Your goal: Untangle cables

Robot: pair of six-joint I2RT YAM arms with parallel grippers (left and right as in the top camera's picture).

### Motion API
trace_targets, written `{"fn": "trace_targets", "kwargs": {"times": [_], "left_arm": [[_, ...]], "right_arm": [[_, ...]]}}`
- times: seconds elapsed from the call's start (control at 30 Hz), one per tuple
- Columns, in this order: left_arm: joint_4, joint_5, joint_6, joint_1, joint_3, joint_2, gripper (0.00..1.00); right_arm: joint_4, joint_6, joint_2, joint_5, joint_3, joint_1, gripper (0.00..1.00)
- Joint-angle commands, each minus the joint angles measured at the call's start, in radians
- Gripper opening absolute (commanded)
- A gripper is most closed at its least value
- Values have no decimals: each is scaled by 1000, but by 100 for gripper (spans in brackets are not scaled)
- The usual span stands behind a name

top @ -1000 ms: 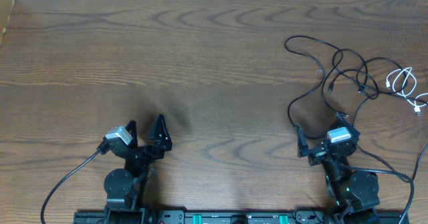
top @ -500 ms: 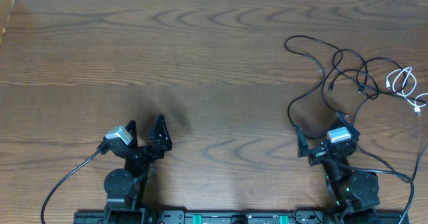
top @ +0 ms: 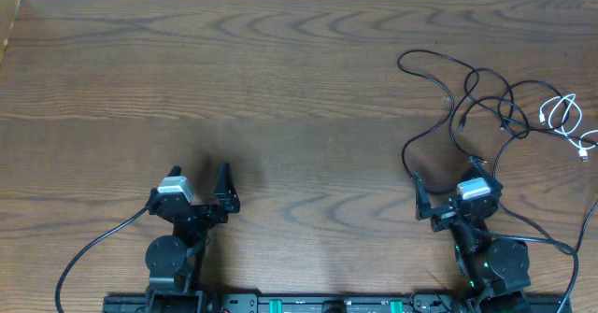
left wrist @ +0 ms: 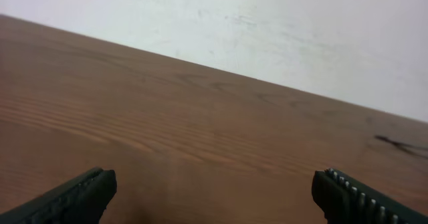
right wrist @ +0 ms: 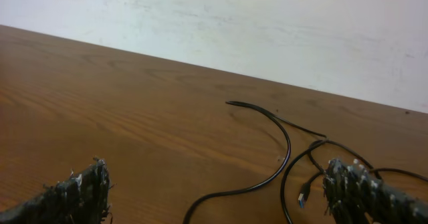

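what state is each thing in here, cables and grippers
black cable: lying on the table in loose, overlapping loops, not held
white cable: bunched in a small coil on the table to the right of the black loops, not held
left gripper: open, empty, over bare table far from both cables
right gripper: open, empty, at the near end of the black cable
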Motion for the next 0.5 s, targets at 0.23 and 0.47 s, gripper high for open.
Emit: {"fn": "trace_targets", "kwargs": {"times": [0.23, 0.47], "left_arm": [[-32, -9, 135, -2, -19, -6, 99], [-32, -9, 156, -2, -19, -4, 99]], "right_arm": [[-4, 11, -7, -5, -1, 4, 99], [-4, 11, -7, -5, -1, 4, 99]]}}
